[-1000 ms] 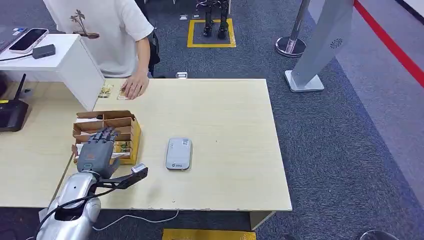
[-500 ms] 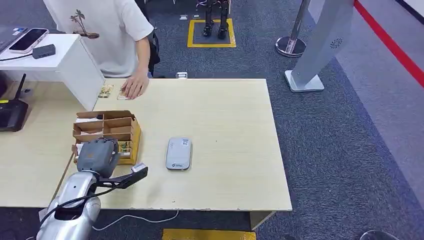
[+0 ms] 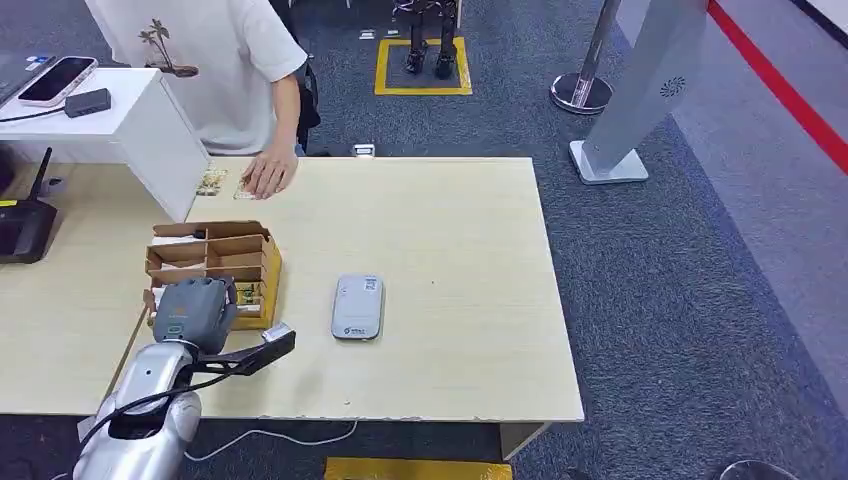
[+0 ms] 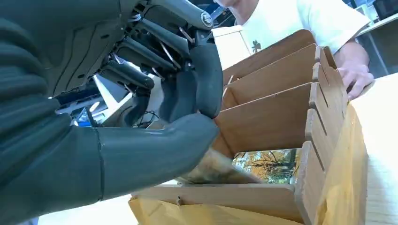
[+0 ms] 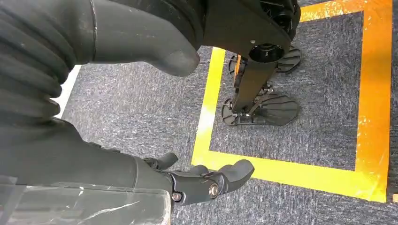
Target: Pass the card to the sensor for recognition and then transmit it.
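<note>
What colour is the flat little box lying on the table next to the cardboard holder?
The flat rounded sensor box is light grey with a small dark mark near one end, seen best in the head view.

- One table (image 3: 450, 250)
- One cardboard box (image 3: 262, 258) with compartments
- One grey sensor (image 3: 358, 307)
- One router (image 3: 22, 228)
- One phone (image 3: 57, 80)
- One person (image 3: 210, 60)

text: none legible | sensor (image 3: 358, 307): small logo, unreadable | grey stand (image 3: 655, 75): round emblem, no words
</note>
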`<state>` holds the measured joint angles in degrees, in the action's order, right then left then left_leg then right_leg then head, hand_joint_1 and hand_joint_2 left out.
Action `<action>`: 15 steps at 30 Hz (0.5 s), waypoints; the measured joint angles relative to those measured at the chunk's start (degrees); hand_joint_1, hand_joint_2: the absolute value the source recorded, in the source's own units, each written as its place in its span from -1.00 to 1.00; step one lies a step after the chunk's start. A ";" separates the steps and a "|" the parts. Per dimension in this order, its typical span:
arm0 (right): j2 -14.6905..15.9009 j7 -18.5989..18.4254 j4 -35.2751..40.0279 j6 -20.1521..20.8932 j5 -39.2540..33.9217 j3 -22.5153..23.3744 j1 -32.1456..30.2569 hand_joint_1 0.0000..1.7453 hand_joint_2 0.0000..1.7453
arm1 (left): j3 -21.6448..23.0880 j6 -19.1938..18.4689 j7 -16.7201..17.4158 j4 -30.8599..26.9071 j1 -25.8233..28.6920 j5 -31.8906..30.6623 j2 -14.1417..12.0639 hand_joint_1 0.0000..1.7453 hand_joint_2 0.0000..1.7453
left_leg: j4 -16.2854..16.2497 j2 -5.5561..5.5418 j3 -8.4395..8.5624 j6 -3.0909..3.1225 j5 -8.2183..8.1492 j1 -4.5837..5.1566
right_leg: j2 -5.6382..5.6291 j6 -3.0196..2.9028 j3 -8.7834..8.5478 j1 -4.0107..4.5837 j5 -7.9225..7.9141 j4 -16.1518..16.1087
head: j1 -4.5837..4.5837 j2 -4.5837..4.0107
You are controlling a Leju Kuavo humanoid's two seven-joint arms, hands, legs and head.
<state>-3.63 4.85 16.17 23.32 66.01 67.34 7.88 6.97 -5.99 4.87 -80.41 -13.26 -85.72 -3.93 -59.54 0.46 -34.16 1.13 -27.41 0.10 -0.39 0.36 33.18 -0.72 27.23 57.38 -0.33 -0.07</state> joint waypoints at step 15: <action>0.04 0.18 0.02 0.00 -0.02 0.02 0.01 -1.00 1.00 | 0.00 0.00 0.00 0.00 -0.66 0.33 -0.02 -1.00 1.00 | 0.00 0.00 0.00 0.00 0.00 0.00 | 0.00 0.00 0.00 0.00 0.00 0.00 | 0.00 0.00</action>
<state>-3.58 5.03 16.20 23.32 65.99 67.36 7.89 6.97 -5.99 4.87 -80.41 -13.92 -85.40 -3.96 -59.54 0.46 -34.16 1.13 -27.41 0.10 -0.39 0.36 33.18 -0.72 27.23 57.38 -0.33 -0.07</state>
